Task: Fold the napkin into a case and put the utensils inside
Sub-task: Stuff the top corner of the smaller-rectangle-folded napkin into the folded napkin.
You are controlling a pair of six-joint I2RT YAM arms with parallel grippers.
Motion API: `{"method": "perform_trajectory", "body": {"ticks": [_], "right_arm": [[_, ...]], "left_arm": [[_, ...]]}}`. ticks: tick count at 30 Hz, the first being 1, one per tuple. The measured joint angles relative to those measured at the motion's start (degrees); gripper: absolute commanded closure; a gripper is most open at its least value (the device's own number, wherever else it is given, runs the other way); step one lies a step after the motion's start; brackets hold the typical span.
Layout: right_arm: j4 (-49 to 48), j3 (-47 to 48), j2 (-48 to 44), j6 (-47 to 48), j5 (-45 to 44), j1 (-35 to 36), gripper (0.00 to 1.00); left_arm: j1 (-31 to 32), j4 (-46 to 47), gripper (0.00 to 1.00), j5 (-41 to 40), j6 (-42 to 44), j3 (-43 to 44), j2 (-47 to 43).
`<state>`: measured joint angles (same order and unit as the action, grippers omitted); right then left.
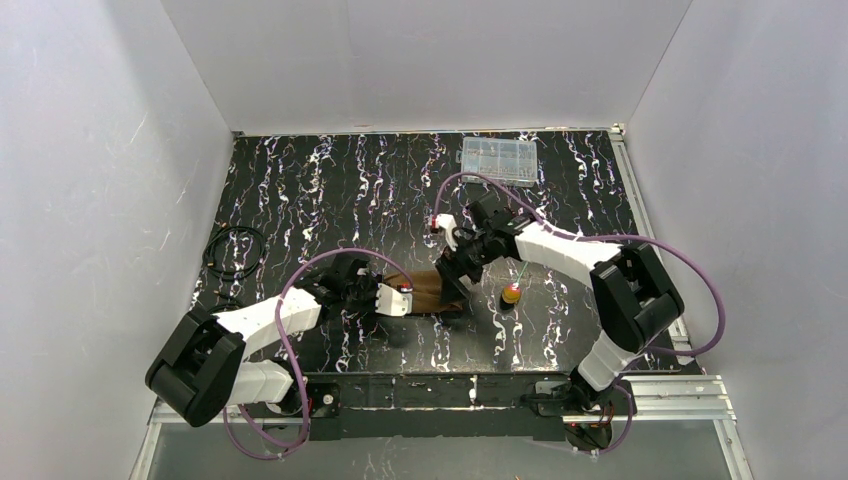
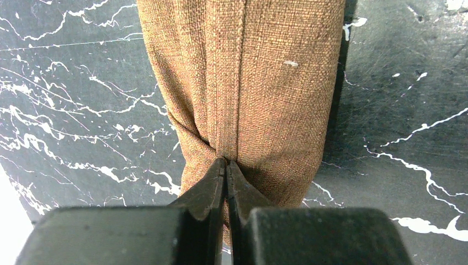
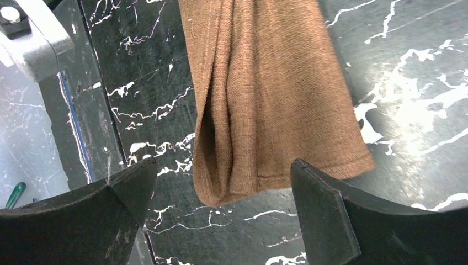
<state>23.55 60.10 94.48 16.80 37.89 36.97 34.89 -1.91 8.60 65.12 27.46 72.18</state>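
The brown napkin (image 1: pixel 432 291) lies on the black marbled table, gathered into a narrow strip between the two arms. My left gripper (image 1: pixel 404 298) is shut on its near end, and in the left wrist view the jaws (image 2: pixel 226 164) pinch the bunched cloth (image 2: pixel 248 83). At the strip's other end my right gripper (image 1: pixel 456 270) stands open. In the right wrist view only the left part of the cloth's end (image 3: pixel 265 99) reaches between the spread fingertips (image 3: pixel 223 168), touching neither. One utensil with a gold-orange head (image 1: pixel 511 293) lies right of the napkin.
A clear plastic compartment box (image 1: pixel 498 158) stands at the back of the table. A coil of black cable (image 1: pixel 235 252) lies at the left edge. White walls close in three sides.
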Motion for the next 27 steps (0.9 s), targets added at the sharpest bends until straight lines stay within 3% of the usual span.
{"method": "perform_trajectory", "body": {"ticks": [6,8,11,14,15,20,23,27], "right_arm": [[-2.2,-1.7,2.3,0.0,0.0,2.3,0.01],[-2.9,-2.3,2.7,-0.2,-0.7,2.9,0.07],[-4.3,-3.1,2.7,-0.4,-2.4,3.8,0.27],[-6.1,-4.3,2.2,-0.9,-4.0,4.5,0.68],[-6.4,-4.5,2.0,-1.0,-4.1,4.6,0.76],[-5.1,-3.1,2.5,-1.3,-3.5,4.8,0.85],[-4.3,-2.0,2.8,-1.2,-3.3,4.8,0.99],[-3.8,-1.7,2.8,-1.5,-3.6,4.8,0.99]], "left_arm": [[0.1,0.0,1.0,-0.2,-0.2,0.0,0.0],[0.1,0.0,1.0,-0.2,-0.2,0.0,0.0],[0.1,0.0,1.0,-0.2,-0.3,0.0,0.0],[0.1,0.1,1.0,-0.3,-0.5,0.0,0.0],[0.1,0.1,1.0,-0.3,-0.5,0.0,0.0],[0.1,0.2,1.0,-0.3,-0.4,-0.1,0.0],[0.1,0.2,1.0,-0.3,-0.4,-0.2,-0.2],[0.1,0.3,1.0,-0.3,-0.4,-0.4,-0.4]]}}
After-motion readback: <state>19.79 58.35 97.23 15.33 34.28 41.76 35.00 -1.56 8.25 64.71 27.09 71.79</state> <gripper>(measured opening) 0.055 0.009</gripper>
